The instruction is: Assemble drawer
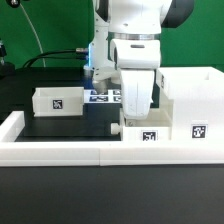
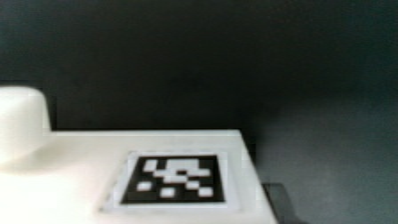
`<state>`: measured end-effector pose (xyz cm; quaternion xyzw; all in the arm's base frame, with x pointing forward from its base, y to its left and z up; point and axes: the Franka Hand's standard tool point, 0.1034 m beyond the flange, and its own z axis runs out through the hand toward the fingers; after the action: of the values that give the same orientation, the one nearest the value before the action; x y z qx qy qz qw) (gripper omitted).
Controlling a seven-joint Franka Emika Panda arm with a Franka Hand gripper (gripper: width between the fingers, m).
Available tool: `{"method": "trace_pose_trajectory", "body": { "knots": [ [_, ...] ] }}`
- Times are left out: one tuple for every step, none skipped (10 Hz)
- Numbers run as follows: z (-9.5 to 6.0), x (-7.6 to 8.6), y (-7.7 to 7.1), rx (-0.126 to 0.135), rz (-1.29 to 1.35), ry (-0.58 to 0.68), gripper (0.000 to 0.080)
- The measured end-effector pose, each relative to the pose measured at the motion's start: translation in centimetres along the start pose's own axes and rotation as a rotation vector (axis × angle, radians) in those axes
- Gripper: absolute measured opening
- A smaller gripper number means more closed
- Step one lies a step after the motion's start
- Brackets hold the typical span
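My gripper (image 1: 136,116) hangs low over a small white tray (image 1: 148,131) with a tag on its side, right beside the front wall. Its fingertips are hidden behind the tray, so I cannot tell whether they grip it. In the wrist view this tray (image 2: 80,165) fills the lower part, very close, with a tag (image 2: 175,180) and its round knob (image 2: 18,125). A dark shape that may be one finger shows at the tray's edge. The second tray (image 1: 57,100) sits apart on the exterior view's left. The tall box housing (image 1: 192,95) stands on the exterior view's right, next to the first tray.
The long low white wall (image 1: 70,152) edges the front of the black table (image 1: 70,125) and turns up along the exterior view's left. The marker board (image 1: 102,97) lies behind the gripper. The arm's base stands at the back.
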<state>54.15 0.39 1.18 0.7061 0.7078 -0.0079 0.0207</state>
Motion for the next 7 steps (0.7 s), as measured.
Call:
{"method": "trace_pose_trajectory", "body": {
  "knots": [
    [0.0, 0.11, 0.02, -0.001, -0.003, -0.003, 0.0042],
    [0.0, 0.11, 0.02, 0.0, 0.003, -0.003, 0.0042],
    [0.0, 0.09, 0.03, 0.0, 0.003, -0.003, 0.0042],
    [0.0, 0.06, 0.03, -0.001, 0.004, -0.003, 0.0042],
    [0.0, 0.04, 0.03, 0.0, 0.004, -0.003, 0.0042],
    [0.01, 0.0, 0.02, 0.0, 0.005, -0.003, 0.0042],
    [-0.03, -0.01, 0.03, -0.001, 0.008, -0.003, 0.0225]
  ]
}}
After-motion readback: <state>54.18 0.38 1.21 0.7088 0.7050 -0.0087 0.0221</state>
